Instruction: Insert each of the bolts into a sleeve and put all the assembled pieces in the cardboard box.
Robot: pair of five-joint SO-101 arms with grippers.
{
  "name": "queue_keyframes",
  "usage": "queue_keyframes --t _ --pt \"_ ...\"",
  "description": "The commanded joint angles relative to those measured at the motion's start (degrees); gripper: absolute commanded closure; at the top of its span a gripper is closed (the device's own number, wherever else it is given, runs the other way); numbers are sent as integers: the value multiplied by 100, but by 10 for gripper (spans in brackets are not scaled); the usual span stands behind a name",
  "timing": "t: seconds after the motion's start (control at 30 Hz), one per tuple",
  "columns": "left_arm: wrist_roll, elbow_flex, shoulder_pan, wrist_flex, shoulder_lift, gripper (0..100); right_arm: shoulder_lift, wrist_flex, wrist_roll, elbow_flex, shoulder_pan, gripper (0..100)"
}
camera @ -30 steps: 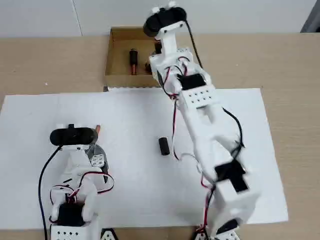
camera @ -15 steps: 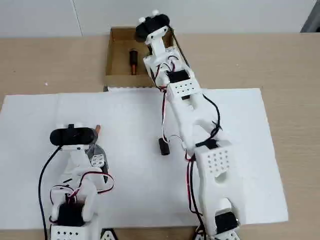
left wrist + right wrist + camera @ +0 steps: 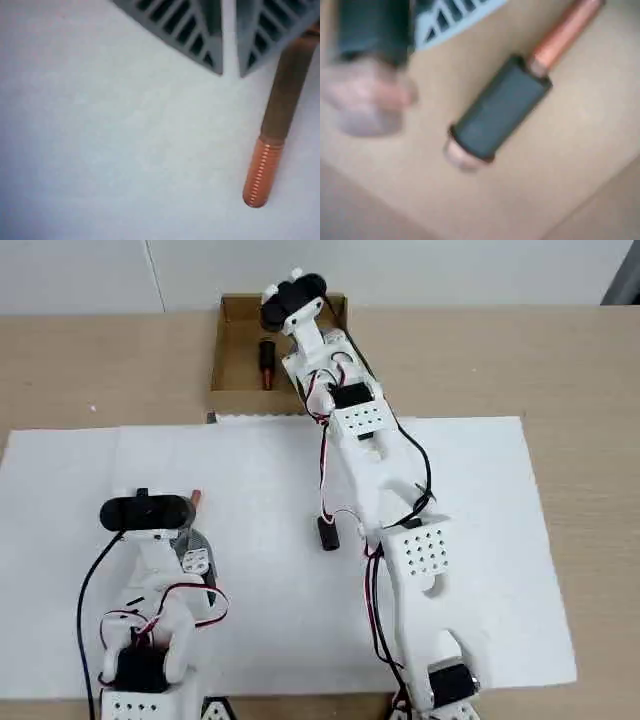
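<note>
My left gripper (image 3: 229, 70) rests low over the white paper (image 3: 250, 470), its jaws closed to a thin slit with only paper showing between them. A bare copper bolt (image 3: 272, 135) lies along the outer side of one finger; its tip (image 3: 196, 498) pokes out past the left arm. A loose black sleeve (image 3: 327, 532) lies mid-paper. My right arm (image 3: 330, 390) stretches over the cardboard box (image 3: 232, 335). One ribbed finger (image 3: 452, 17) shows beside a blurred black sleeve with a pale end (image 3: 372, 40). An assembled bolt-in-sleeve piece (image 3: 497, 112) lies on the box floor (image 3: 267, 358).
The box stands on the wooden table (image 3: 90, 360) just beyond the paper's far edge. Its low walls surround the right arm's wrist. The paper's middle and right side are bare apart from the sleeve.
The right arm has swung to the left and reached farther over the box, now covering its right half. The left arm and the bolt beside it have stayed put.
</note>
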Motion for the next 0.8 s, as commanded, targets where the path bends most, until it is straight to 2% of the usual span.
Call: queue_keyframes --t 0.0,0.27,0.63,0.77 --pt "-9 -22 -18 -18 -53 994 -154 -127 44 -360 31 786" --pt "-9 -22 -18 -18 -53 994 -277 -75 35 -378 40 786" --pt "-9 -22 -18 -18 -53 994 -989 1086 -9 -378 31 786" --pt "-9 -22 -18 -18 -53 994 -1481 1842 -404 -378 22 786"
